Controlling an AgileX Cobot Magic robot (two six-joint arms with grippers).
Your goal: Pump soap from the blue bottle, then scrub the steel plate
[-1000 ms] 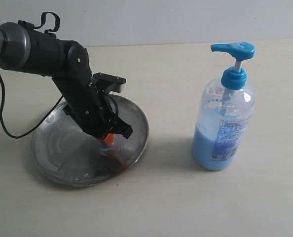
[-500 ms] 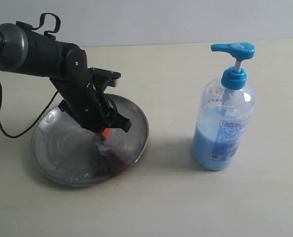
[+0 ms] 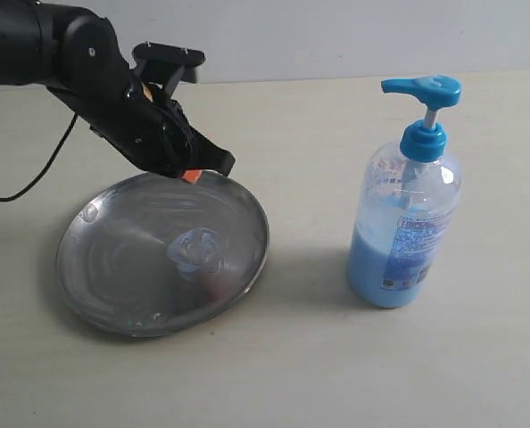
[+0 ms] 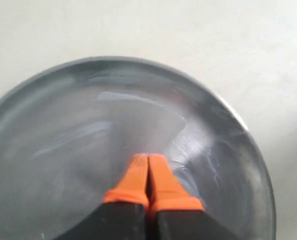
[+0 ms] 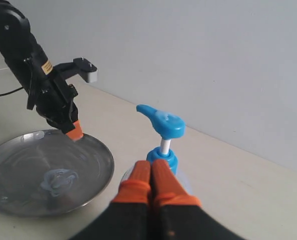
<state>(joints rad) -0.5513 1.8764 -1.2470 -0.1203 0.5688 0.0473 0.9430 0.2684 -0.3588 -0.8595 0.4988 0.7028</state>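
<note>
Soft, even light. The blue bottle [image 3: 404, 234] casts a faint shadow toward the steel plate [image 3: 113, 241], which shows streaky glare; my left wrist view is blurred.

The left arm [image 3: 69, 62] is cut off by the edge of the exterior view, and the print on the label [image 3: 414, 242] of the blue bottle [image 3: 403, 214] is too small to be read there. In the left wrist view the steel plate [image 4: 88, 120] is blurred, clipped by the frame and partly covered by the pressed-together jaws of the left gripper [image 4: 148, 159]. In the right wrist view the bottle's body is almost wholly hidden behind the right gripper [image 5: 151, 164].
</note>
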